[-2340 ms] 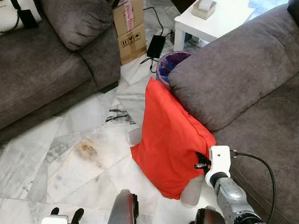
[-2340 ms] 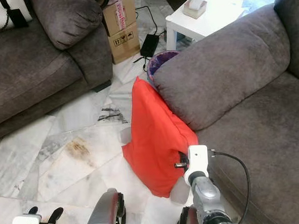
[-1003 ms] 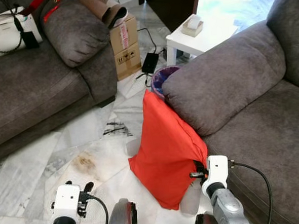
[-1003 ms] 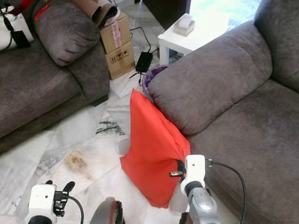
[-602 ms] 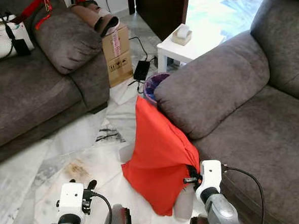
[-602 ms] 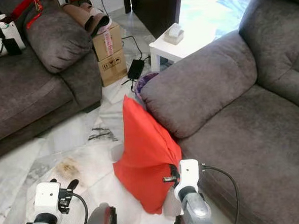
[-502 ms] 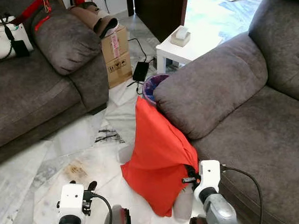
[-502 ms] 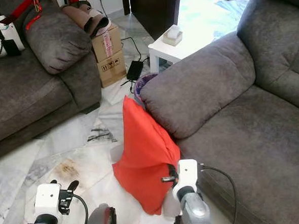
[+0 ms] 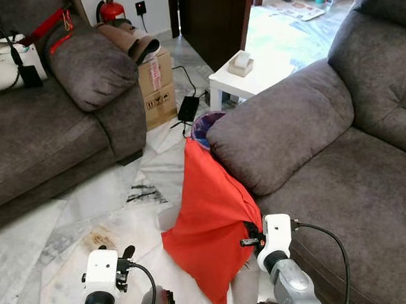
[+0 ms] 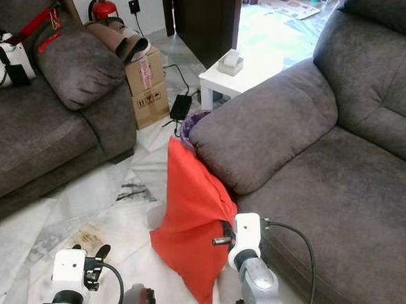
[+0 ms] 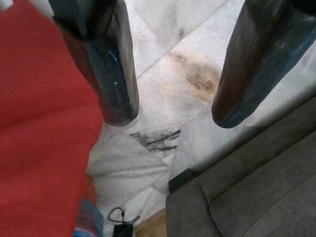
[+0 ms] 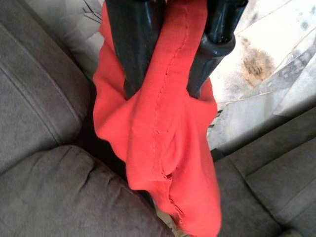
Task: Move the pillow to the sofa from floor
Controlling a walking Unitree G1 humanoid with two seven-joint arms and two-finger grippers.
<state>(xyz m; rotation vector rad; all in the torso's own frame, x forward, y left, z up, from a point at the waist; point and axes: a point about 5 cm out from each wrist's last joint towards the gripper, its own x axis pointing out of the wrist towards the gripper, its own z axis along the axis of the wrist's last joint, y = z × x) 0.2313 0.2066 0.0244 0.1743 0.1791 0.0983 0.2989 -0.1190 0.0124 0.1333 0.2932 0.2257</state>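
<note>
Pillow (image 9: 211, 224): seized by right gripper (image 12: 170, 74), clamped on its seam; left gripper (image 11: 173, 106) spread, empty. Transfer onto sofa (image 9: 358, 204) outstanding.

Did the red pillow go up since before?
Yes. The red pillow, pinched by the right pincer, has risen slightly against the sofa armrest.

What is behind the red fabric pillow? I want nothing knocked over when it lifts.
Behind the red fabric pillow, pinched by the right gripper, stands a purple bin beside the grey sofa arm. Only the bin's rim shows.
</note>
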